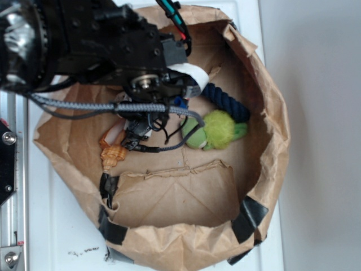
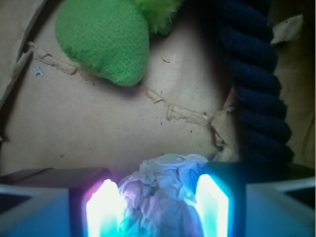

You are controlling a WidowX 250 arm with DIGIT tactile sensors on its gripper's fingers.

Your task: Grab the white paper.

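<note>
The white paper (image 2: 160, 197) is a crumpled, wrinkled wad. In the wrist view it fills the gap between my two glowing pads (image 2: 106, 207) and touches both. My gripper (image 2: 158, 178) is shut on it, low over the brown floor of the bag. In the exterior view my gripper (image 1: 137, 131) reaches down inside the bag beneath the black arm, which hides the paper there.
A brown paper bag (image 1: 271, 130) with rolled-down walls surrounds everything. A green plush toy (image 1: 217, 130) (image 2: 106, 42) lies just ahead, with a navy rope (image 1: 228, 101) (image 2: 256, 84) to its right. An orange seashell (image 1: 113, 152) sits by the bag's left wall.
</note>
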